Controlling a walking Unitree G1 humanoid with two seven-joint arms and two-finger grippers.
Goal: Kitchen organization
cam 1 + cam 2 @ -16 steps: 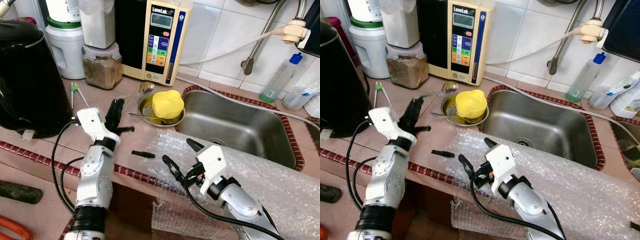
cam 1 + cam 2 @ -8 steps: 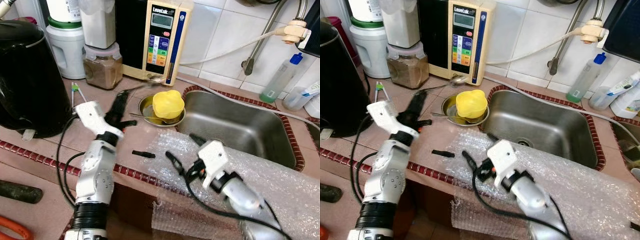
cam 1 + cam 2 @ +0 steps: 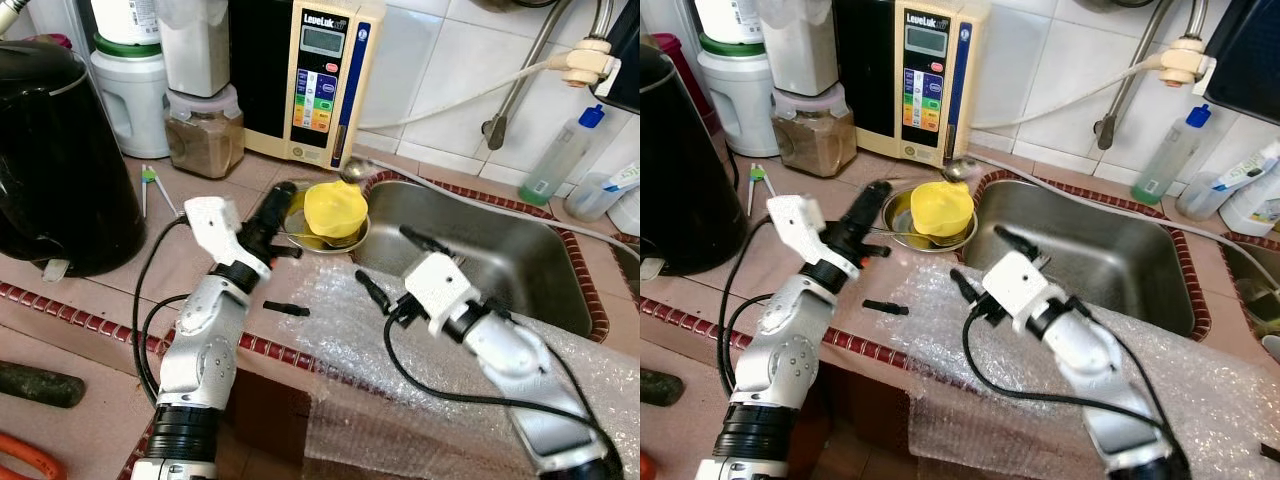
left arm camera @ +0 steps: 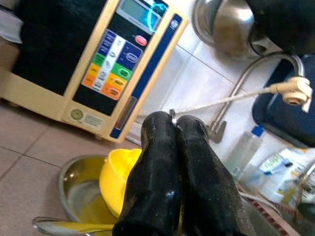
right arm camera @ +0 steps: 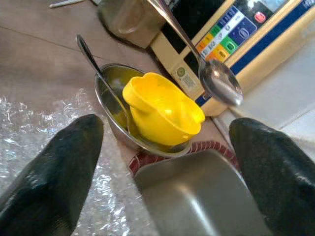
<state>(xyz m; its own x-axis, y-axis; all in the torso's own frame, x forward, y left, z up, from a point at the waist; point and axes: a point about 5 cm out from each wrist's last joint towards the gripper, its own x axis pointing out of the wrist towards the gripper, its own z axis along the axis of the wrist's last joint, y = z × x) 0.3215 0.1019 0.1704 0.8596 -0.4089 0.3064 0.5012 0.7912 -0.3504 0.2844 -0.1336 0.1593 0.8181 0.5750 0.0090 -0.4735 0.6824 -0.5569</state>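
Left eye view: the left gripper [image 3: 272,205] is raised over the counter [image 3: 120,280] beside the steel bowl [image 3: 292,208], fingers pressed together on the handle of a spoon [image 3: 352,166], whose bowl end reaches past the yellow cup [image 3: 334,207] toward the rim of the sink [image 3: 480,250]. The grip at the handle's far end lets the spoon be carried clear of the dishes, probably toward the sink. The right gripper [image 3: 400,262] hovers over the bubble wrap [image 3: 440,400] at the sink's near edge, fingers spread and holding nothing. A small black part [image 3: 286,308] lies loose on the counter near the edge.

Right eye view: the same layout; the spoon's bowl end lies in front of the water machine [image 3: 930,75], near the corner of the sink.

Left wrist view: the two black fingers [image 4: 157,187] meet with only a thin strip of metal between them, the spoon handle; below sit the yellow cup and the steel bowl, with a fork resting in the bowl.

Right wrist view: the fingers stand wide apart, framing the cup in its bowl. The held spoon hangs above them, and the fork leans on the bowl's rim, a likely next pick.
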